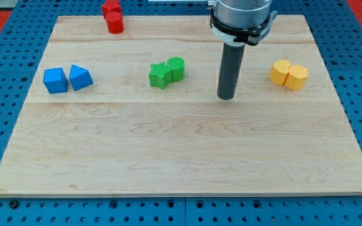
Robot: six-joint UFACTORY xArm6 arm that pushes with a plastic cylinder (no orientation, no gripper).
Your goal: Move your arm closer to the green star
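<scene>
The green star (159, 75) lies on the wooden board at the view's upper middle, touching a green round block (176, 68) on its right. My tip (226, 97) rests on the board to the right of both green blocks and slightly lower, clearly apart from them. The dark rod rises from it toward the view's top.
Two blue blocks, a cube (55, 80) and an angular one (80, 76), sit at the left. Two red blocks (113, 17) stand at the top edge. Two yellow blocks (289, 74) lie at the right. The wooden board (181, 157) sits on a blue pegboard.
</scene>
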